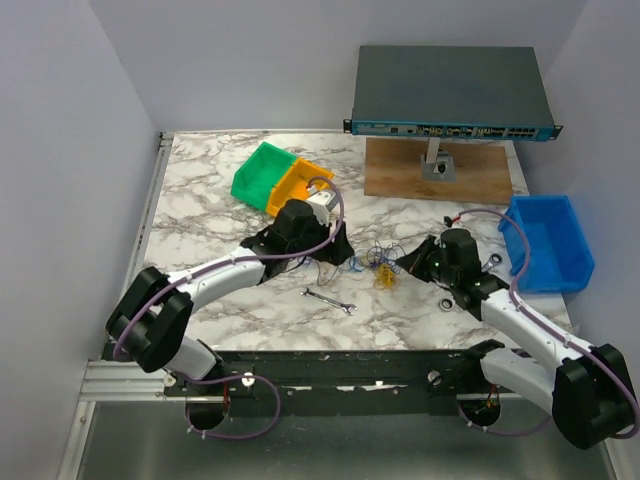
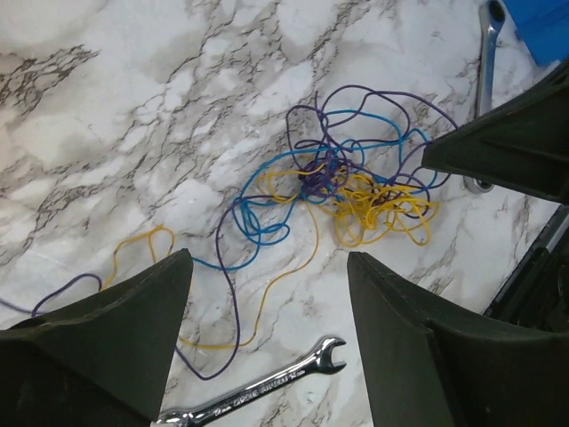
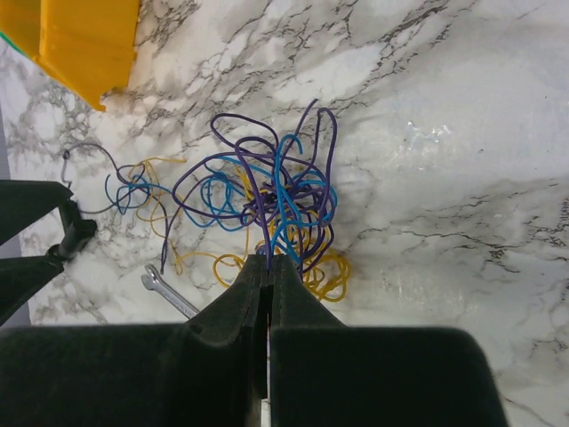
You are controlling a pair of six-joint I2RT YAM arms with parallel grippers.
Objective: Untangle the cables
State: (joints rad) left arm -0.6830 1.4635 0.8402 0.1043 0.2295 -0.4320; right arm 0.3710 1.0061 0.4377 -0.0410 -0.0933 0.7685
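**Cable clump pinched from one side**

The cables (image 1: 378, 262), a tangle of thin blue, yellow and purple strands, lay on the marble table (image 1: 210, 200) just beyond the silver wrench (image 1: 328, 300) and slightly to its right. Further right of the wrench, the right gripper (image 3: 269, 261) had its fingers pressed together on strands at the clump's edge. The left gripper (image 2: 267, 267) hung beyond the wrench, fingers spread wide over loose strands.

Bright, even overhead light in all views. Shadows on marble table (image 1: 200, 200) soft and faint. Mild sheen patch on marble in right wrist view. Cables (image 2: 356, 187) sharp in both wrist views. Left gripper fingers (image 2: 98, 347) dark, near-featureless, edges slightly soft. Top view coarser, slight wide-angle bend at edges.
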